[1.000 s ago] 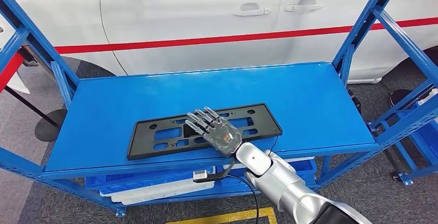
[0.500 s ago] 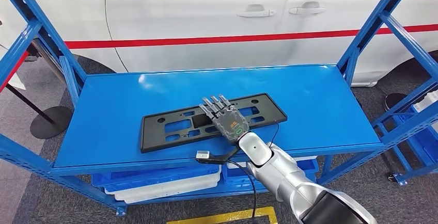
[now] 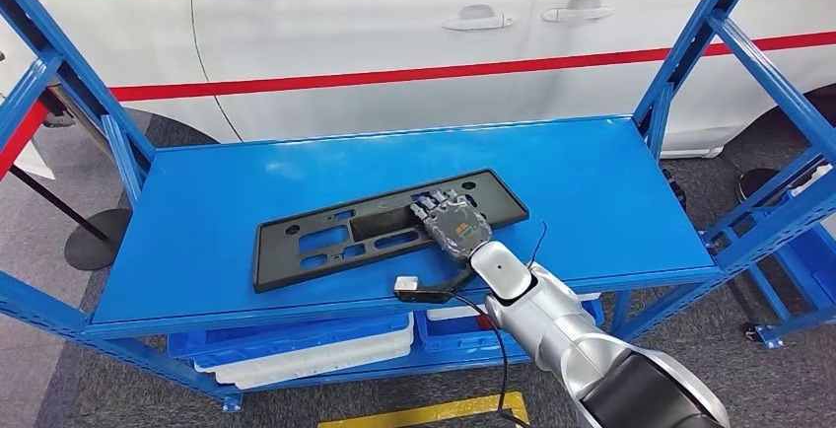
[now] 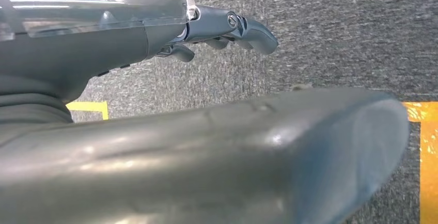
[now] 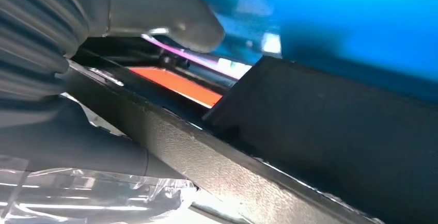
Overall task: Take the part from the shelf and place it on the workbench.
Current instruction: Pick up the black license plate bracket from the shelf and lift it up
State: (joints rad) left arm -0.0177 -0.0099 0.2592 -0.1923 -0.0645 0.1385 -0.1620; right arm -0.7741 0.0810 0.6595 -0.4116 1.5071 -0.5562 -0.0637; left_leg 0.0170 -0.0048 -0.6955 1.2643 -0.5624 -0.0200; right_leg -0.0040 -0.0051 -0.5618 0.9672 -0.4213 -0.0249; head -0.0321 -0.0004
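The part is a long black plate frame with cut-outs, lying flat on the blue shelf deck. My right hand sits over its right half with fingers curled down onto it. In the right wrist view the part's black edge runs between the grey thumb on one side and the palm on the other, so the hand grips it. My left hand hangs over grey carpet, fingers loosely extended and holding nothing.
Blue shelf uprights slant up at both ends of the deck. A white car with a red stripe stands right behind the shelf. Blue and white bins fill the lower level. Yellow floor tape lies in front.
The view swayed slightly. My right hand slid further across the part, and its fingers went from lying flat and spread to curled down around the part.
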